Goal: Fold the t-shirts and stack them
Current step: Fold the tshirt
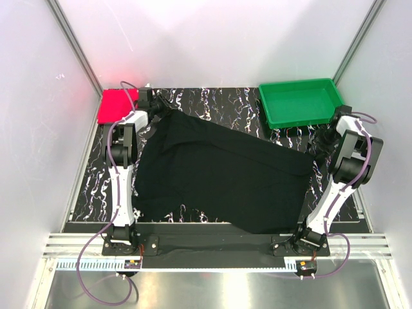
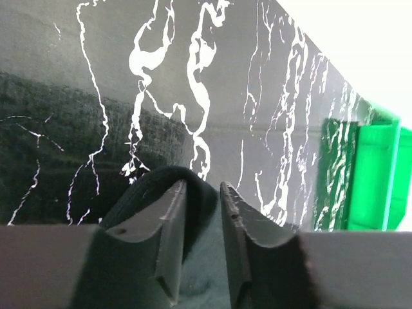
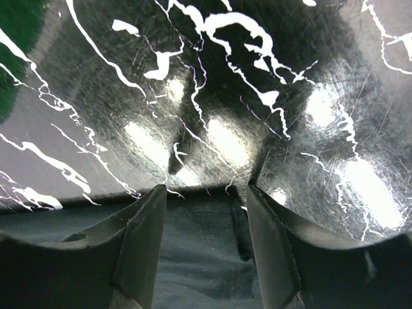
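I'm looking down on the dark marbled surface (image 1: pixel 219 100), which runs between the white walls. Most of its middle is covered by the black t-shirt (image 1: pixel 219 174), spread open and rumpled. It lies on a slant from the far left, by the left arm's wrist, to the near right, and its near edge comes close to the near edge of the surface.

The green tray (image 1: pixel 299 102) sits in the far right corner, just beyond the shirt's far right corner. The pinkish-red t-shirt (image 1: pixel 116 105) lies as a flat folded square in the far left corner, with the left wrist between it and the black one.

On the left wrist camera, the left fingers (image 2: pixel 164 225) are almost together, closing on a raised fold of the black cloth. On the right wrist camera, the right fingers (image 3: pixel 145 238) stand well apart, low over the surface. The shirt's stitched edge lies in the gap between them, not gripped
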Robot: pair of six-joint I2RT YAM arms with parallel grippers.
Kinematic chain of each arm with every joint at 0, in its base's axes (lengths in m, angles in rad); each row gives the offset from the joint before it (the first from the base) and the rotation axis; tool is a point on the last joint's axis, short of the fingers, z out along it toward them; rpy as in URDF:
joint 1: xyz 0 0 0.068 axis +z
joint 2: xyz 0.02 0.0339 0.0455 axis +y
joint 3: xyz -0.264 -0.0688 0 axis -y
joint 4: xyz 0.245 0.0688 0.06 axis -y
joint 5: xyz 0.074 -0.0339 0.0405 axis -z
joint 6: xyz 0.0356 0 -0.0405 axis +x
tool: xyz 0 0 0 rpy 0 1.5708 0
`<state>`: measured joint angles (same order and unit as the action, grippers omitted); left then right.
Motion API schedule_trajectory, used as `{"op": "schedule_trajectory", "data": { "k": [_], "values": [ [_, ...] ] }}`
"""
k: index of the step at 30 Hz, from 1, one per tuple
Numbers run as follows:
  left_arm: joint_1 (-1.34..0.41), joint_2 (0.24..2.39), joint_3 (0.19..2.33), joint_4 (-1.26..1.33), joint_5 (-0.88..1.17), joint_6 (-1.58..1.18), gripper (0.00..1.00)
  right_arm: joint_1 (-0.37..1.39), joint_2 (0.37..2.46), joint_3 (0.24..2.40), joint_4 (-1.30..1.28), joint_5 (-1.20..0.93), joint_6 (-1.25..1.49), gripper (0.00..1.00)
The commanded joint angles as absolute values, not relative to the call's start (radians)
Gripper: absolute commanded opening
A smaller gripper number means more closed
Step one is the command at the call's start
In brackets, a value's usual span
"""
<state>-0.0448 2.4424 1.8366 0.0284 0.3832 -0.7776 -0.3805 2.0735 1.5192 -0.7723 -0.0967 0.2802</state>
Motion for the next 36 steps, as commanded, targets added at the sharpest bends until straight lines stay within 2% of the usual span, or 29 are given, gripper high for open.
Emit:
{"op": "schedule_trajectory", "data": {
  "k": [1,22,26,28,31,36],
  "values": [
    [-0.038,2.462,1.899,0.127,0.408,-0.834,0.29,-0.383,2.079,1.542,-0.759,-0.107,0.259,0.59],
    [-0.003,2.48,1.904,0.163,0.419,-0.899,0.09,-0.385,2.04,1.486,-0.75,-0.109,0.215,0.59],
    [-0.002,2.468,1.87,0.202,0.442,-0.913,0.09,-0.387,2.023,1.46,-0.742,-0.103,0.203,0.58],
    [-0.002,2.464,1.865,0.209,0.449,-0.916,0.1,-0.39,2.013,1.454,-0.733,-0.126,0.193,0.66],
    [-0.002,2.453,1.858,0.204,0.454,-0.917,0.13,-0.391,2.01,1.454,-0.733,-0.149,0.186,0.7],
    [-0.002,2.454,1.852,0.202,0.454,-0.922,0.14,-0.393,1.993,1.433,-0.732,-0.164,0.176,0.67]
  ]
}}
